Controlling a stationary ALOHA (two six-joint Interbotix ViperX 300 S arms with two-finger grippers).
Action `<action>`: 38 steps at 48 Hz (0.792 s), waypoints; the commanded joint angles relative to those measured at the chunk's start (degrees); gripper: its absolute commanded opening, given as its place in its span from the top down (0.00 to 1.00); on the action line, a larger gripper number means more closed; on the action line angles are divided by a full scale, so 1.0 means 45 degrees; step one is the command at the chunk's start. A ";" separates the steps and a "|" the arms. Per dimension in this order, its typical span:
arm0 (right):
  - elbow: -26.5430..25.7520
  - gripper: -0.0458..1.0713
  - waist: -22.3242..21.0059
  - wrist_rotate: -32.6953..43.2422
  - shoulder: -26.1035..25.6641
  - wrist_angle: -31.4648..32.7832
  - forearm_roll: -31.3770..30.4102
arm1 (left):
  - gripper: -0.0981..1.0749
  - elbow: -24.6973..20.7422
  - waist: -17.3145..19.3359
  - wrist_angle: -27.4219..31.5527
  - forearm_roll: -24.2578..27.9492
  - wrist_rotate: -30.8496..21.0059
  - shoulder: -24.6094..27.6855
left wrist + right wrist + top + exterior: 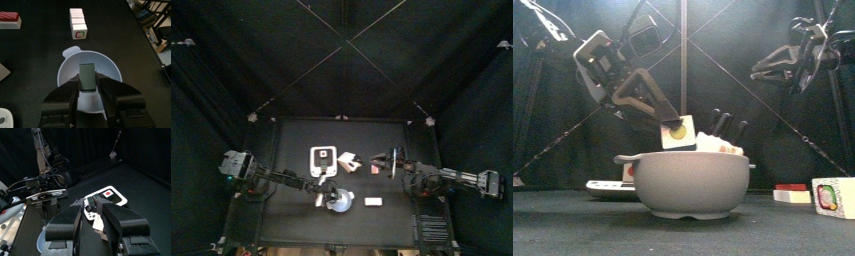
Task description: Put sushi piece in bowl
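The pale blue-grey bowl [694,187] stands at the table's front middle; it also shows in the top view [342,205] and the left wrist view [70,75]. My left gripper [677,122] is shut on a sushi piece [679,133], white with a yellow-green centre, and holds it just above the bowl's opening. In the left wrist view the piece [87,77] shows its dark wrap between the jaws, over the bowl's inside. My right gripper [92,208] hangs high at the right [804,50], empty, with its jaws apart.
A white rectangular tray [322,158] lies behind the bowl, holding a red-topped piece [107,193]. Loose sushi pieces lie to the right [834,196] [791,194] and behind [349,157]. A row of rolls [78,23] lies to the right of the bowl.
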 commanded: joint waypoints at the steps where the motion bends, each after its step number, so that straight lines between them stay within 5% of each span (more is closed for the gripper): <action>1: -0.0137 0.35 -0.0039 0.0000 0.0039 -0.0117 0.0039 | 0.25 -0.0273 -0.0020 -0.0098 -0.0078 0.0000 -0.0117; 27: -0.0117 0.35 -0.0039 0.0020 0.0039 -0.0117 0.0039 | 0.24 0.0254 0.0117 -0.0059 -0.0293 0.0000 -0.2012; 38: -0.0117 0.35 -0.0039 0.0020 0.0039 -0.0117 0.0039 | 0.24 0.0176 0.1641 0.1719 -0.3320 0.0020 -0.3047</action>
